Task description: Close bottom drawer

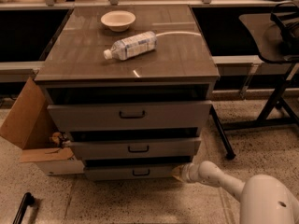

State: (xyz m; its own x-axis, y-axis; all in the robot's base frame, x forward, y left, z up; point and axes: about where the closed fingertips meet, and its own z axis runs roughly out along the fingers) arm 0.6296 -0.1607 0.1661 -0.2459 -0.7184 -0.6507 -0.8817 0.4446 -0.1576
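The bottom drawer (131, 172) is the slim grey front with a small black bar handle (140, 172) at the foot of the cabinet. It stands out a little from the cabinet, with a dark gap above it. My gripper (178, 173) is at the drawer front's right end, low by the floor, at the tip of my white arm (219, 180) that reaches in from the lower right. The tip touches or nearly touches the drawer front.
The middle drawer (135, 148) and top drawer (131, 115) also stand out slightly. A plastic bottle (131, 45) and a white bowl (117, 20) lie on the cabinet top. An open cardboard box (32, 125) sits left. A dark stand's legs (261, 115) are at right.
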